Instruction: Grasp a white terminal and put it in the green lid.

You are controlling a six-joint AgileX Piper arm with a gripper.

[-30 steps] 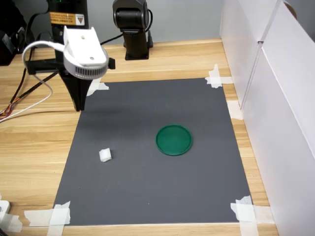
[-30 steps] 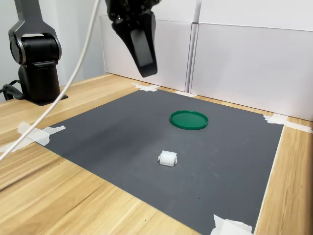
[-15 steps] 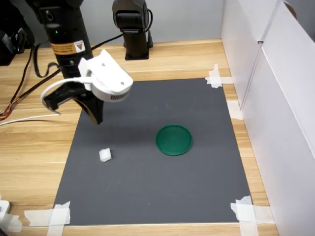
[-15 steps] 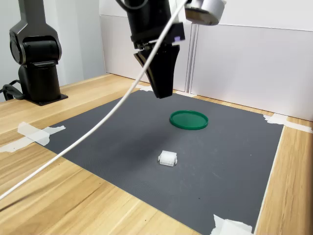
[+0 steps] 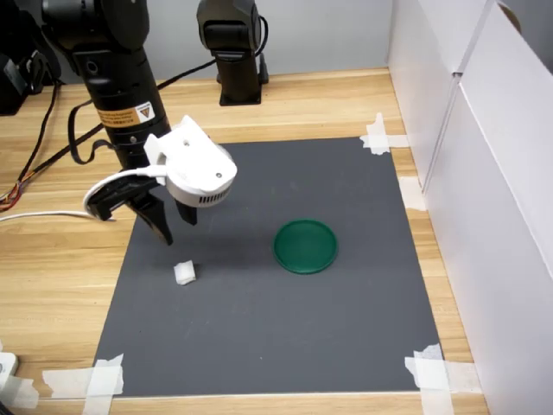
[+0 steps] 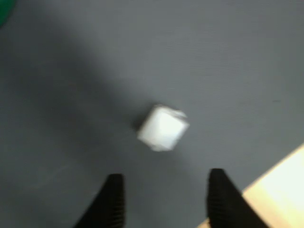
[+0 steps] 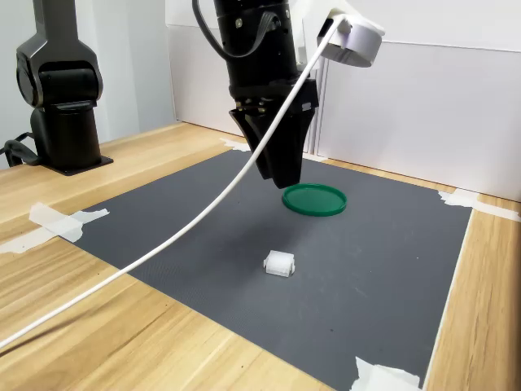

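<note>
The white terminal [image 5: 184, 273] lies on the dark mat [image 5: 285, 328], toward the first exterior view's left; it also shows in the second exterior view [image 7: 278, 263]. The green lid [image 5: 305, 246] rests flat on the mat to the terminal's right in the first exterior view, with nothing in it [image 7: 314, 199]. My gripper [image 5: 175, 223] hangs in the air just above and behind the terminal, pointing down [image 7: 281, 175]. In the wrist view the gripper [image 6: 166, 192] is open, its two dark fingertips [image 6: 113, 197] apart, with the blurred terminal [image 6: 163, 127] just beyond them, untouched.
A second black arm base [image 5: 232, 47] stands at the back of the wooden table. White panels [image 5: 484, 173] wall off the first exterior view's right side. Tape strips [image 5: 104, 378] hold the mat's corners. Cables [image 5: 43, 173] trail at the left; a white cable [image 7: 163, 244] hangs from my wrist.
My arm has swung from the mat's back left corner toward the terminal and come down, the gripper now close above it. The terminal and lid have not moved.
</note>
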